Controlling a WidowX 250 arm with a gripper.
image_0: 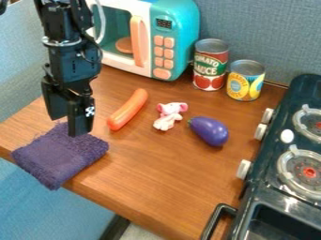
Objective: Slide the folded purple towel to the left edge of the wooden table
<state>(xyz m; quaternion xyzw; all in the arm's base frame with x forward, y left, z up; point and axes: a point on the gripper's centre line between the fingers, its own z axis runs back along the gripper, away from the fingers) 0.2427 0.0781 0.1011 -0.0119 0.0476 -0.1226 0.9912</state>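
Note:
At the upper left the gripper (66, 125) hangs pointing down, its two fingers apart and nothing seen held between them. Its tips overlap the back edge of a crumpled purple cloth (57, 155); whether they touch it, I cannot tell. The cloth lies at the counter's front left edge, one corner over the side. Right of the gripper, an orange sausage (128, 109) lies slanted on the wood. Beside it are a small white and pink toy animal (168, 116) and a purple toy eggplant (209, 131).
Behind stands a teal and white toy microwave (177, 47). A red-labelled can (210, 65) and a yellow-labelled can (245, 80) are upright to its right. A dark toy stove (263, 183) with burners and a handle borders the wooden counter (156, 180) on the right.

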